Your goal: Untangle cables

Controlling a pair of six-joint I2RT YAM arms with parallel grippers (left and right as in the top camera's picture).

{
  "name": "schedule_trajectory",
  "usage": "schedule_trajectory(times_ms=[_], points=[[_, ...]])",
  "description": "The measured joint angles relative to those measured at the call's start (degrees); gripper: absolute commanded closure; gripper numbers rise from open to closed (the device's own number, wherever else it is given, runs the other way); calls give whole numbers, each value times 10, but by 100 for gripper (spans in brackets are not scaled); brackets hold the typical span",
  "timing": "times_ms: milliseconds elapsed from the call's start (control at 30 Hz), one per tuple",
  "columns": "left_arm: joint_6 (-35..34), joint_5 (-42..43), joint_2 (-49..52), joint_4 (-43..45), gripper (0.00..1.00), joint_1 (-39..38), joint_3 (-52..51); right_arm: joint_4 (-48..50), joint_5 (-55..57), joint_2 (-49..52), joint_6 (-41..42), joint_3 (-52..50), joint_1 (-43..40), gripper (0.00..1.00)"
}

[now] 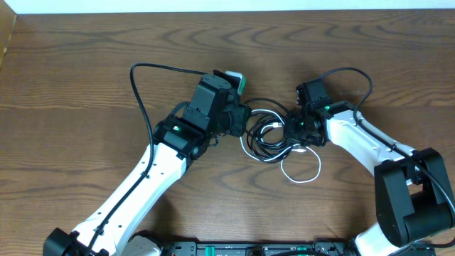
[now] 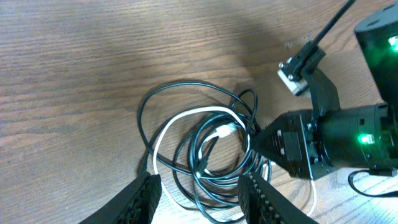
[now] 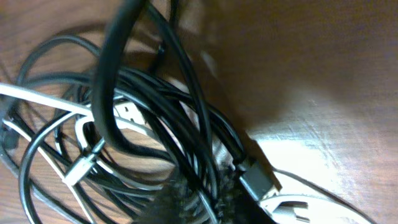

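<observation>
While the right pincer (image 1: 290, 131) looks clamped on the cables (image 1: 266, 139) from the right, the left pincer (image 2: 199, 196) hovers apart over their left side.

overhead: top-down, far | left wrist: near, oblique | right wrist: closest | shared: cables (image 1: 274, 139)

The cables (image 1: 266, 139) lay on the wooden tabletop (image 1: 85, 78) as one loose, tangled coil. Several thin black cords (image 3: 186, 112) looped over and through each other, and a thin white cord (image 3: 37, 98) wound among them. One white loop trailed out of the bundle's near side. A small white plug (image 2: 227, 130) sat inside the coil.
</observation>
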Motion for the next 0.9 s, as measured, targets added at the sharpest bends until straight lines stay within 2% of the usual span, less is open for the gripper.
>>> schedule_trajectory(times_ms=[200,533,900], points=[[0,0,0,-24,55,0,0,28,-20,0,2,0,0,99],[0,0,0,-35,55,0,0,155,-157,-13,-5,0,-10,99],[4,0,1,-33,54,0,-11,139,-213,-213,-5,0,-78,99]])
